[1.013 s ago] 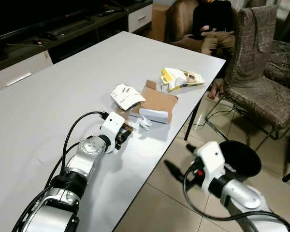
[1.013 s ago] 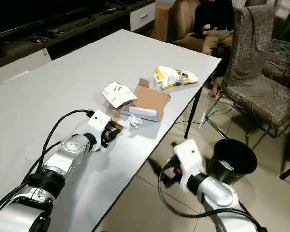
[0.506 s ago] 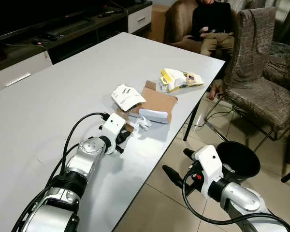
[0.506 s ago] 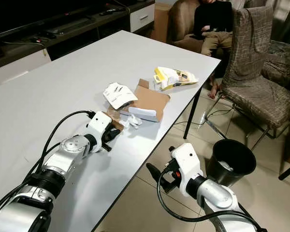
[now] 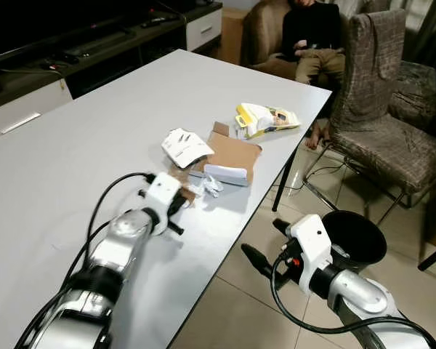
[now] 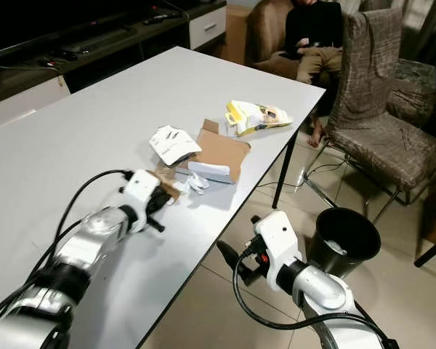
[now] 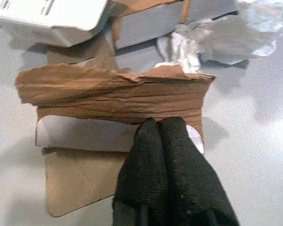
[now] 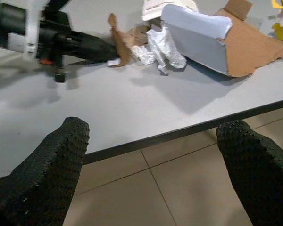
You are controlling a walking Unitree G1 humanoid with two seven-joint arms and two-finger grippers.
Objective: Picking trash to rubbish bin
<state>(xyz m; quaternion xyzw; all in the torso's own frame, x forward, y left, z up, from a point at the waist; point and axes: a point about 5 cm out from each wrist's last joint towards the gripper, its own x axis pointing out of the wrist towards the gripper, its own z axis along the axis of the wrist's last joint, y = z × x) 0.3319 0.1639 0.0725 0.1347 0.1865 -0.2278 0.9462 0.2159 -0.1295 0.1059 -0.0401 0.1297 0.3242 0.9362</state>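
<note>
My left gripper (image 5: 180, 201) rests on the white table (image 5: 94, 138), shut on a torn brown cardboard scrap (image 7: 113, 89) that stands up at its fingertips (image 8: 114, 56). Just beyond it lie a crumpled white wrapper (image 5: 212, 187), a brown cardboard box (image 5: 234, 154) with a white insert, a white carton (image 5: 183, 145) and a yellow-white packet (image 5: 265, 118). My right gripper (image 5: 267, 243) hangs open past the table's near edge, over the floor. The black rubbish bin (image 5: 356, 236) stands on the floor just right of it.
A patterned chair (image 5: 385, 109) stands beyond the bin on the right. A person (image 5: 312, 36) sits in an armchair past the table's far end. A dark TV unit (image 5: 94, 43) runs along the back left. Tiled floor (image 5: 232, 305) lies between table and bin.
My right arm has swung from beside the bin a little toward the table edge, both fingers now showing apart. The left gripper stays on the cardboard scrap. The camera shifted slightly.
</note>
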